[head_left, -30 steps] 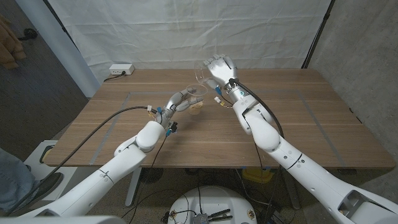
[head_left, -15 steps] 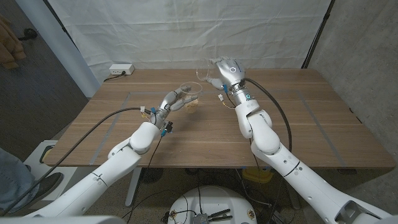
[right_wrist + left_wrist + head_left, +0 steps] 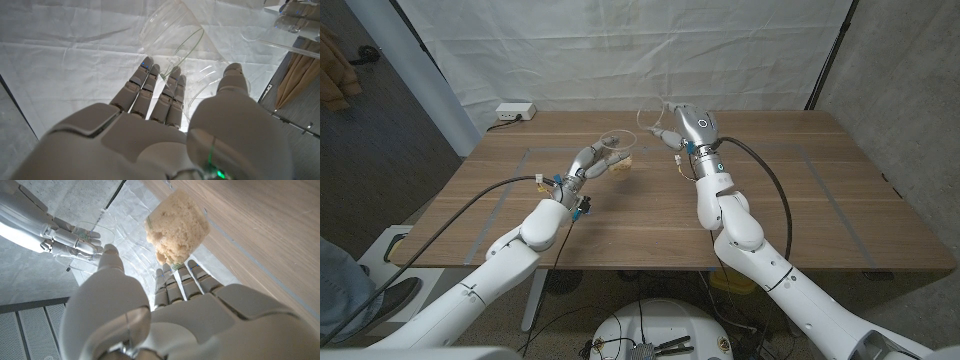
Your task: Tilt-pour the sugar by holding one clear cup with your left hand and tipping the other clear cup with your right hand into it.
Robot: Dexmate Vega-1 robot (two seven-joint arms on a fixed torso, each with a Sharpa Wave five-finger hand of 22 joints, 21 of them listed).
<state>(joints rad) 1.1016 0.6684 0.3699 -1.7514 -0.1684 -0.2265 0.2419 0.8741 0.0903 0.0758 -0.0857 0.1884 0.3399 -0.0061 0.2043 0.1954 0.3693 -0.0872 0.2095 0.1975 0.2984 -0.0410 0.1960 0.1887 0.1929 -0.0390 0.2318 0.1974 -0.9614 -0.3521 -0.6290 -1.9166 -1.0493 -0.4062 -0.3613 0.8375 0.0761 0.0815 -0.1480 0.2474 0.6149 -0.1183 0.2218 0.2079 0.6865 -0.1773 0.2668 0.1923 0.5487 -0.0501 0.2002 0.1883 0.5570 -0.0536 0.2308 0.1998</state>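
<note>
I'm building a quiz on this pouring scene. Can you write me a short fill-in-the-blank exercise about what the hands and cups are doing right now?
1. The left hand holds a clear cup that contains a lump of ____.
2. The cup in the right hand looks ____ inside.
3. Both cups are held above a ____ table.

Missing words: sugar; empty; wooden

A wooden table (image 3: 650,215) with a light brown grain top spans the head view, in front of a white cloth backdrop. Thin pale lines mark a large rectangle (image 3: 825,200) on its surface. A white power strip (image 3: 514,112) lies on the table's far left corner, beside the backdrop.
</note>
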